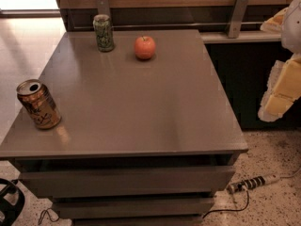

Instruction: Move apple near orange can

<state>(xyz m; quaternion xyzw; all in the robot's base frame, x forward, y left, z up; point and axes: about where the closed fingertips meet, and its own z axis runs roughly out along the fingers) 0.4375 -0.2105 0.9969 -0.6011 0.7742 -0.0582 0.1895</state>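
The red-orange apple (145,47) sits upright on the far middle of the grey table (141,117). The orange can (38,104) stands at the table's front left corner, with dark script lettering and an open silver top. The apple and the orange can are far apart, on a diagonal across the tabletop. My gripper (278,97), pale yellow and white, hangs at the right edge of the view. It is off the table's right side, above the floor, and well away from both the apple and the can. It holds nothing that I can see.
A green patterned can (103,32) stands at the far left, just left of the apple. A wooden wall with metal brackets (237,14) runs behind the table. A power strip (254,182) and cable lie on the speckled floor at the right. A dark wheel (9,204) shows at the bottom left.
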